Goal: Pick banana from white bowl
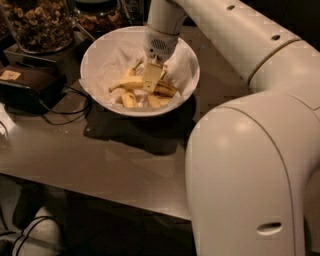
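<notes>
The gripper hangs inside the bowl, pointing straight down from the arm and sitting right on the fruit near the bowl's middle. How far it is open, and whether it has hold of anything, cannot be told: its pale tip merges with the yellow under it.

The banana lies across the bowl's floor, its thin stem end toward the bowl's left wall and its darker, browner end toward the right wall, passing under the gripper. Two short bananas lie just in front of it, toward the bowl's near rim. Crinkled white paper lines the bowl and bunches up on its right side, beside the gripper.

The bowl stands on a dark table. Behind and left of the bowl is a glass jar of nuts; a second jar stands just behind the bowl's far rim. Left of the bowl sits a black box with a small tan label – its writing cannot be read – and black cables trail from it toward the bowl's left side. The robot's white body fills the space right of and in front of the bowl, and the arm crosses over the bowl's far right rim.
</notes>
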Controlling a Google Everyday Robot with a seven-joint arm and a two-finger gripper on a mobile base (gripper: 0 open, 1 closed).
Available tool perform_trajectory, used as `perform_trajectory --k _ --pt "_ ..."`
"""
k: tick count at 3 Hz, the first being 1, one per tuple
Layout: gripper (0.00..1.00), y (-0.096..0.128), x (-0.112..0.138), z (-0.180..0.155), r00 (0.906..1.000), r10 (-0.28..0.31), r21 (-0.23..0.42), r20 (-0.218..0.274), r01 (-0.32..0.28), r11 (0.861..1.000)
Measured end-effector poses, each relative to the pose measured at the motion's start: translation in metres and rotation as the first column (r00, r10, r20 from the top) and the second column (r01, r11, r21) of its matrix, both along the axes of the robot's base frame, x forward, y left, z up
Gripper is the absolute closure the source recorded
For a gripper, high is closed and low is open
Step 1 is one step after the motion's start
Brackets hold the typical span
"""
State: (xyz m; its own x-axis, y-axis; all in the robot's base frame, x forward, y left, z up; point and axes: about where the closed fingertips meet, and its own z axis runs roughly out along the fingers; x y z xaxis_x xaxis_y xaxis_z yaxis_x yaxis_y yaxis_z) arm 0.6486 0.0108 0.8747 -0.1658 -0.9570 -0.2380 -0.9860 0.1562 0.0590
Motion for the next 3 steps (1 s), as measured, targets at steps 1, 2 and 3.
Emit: perform_trajectory --k 1,2,3 --pt "0.99 0.0 0.0 0.0 1.0 0.0 0.0 0.0 0.0 1.0" --pt "1.0 0.001 0.001 0.007 0.999 -0.014 0.016 0.042 0.014 1.0" --pt "1.0 -0.007 -0.015 0.027 0.9942 -0.033 0.034 0.103 0.029 0.999"
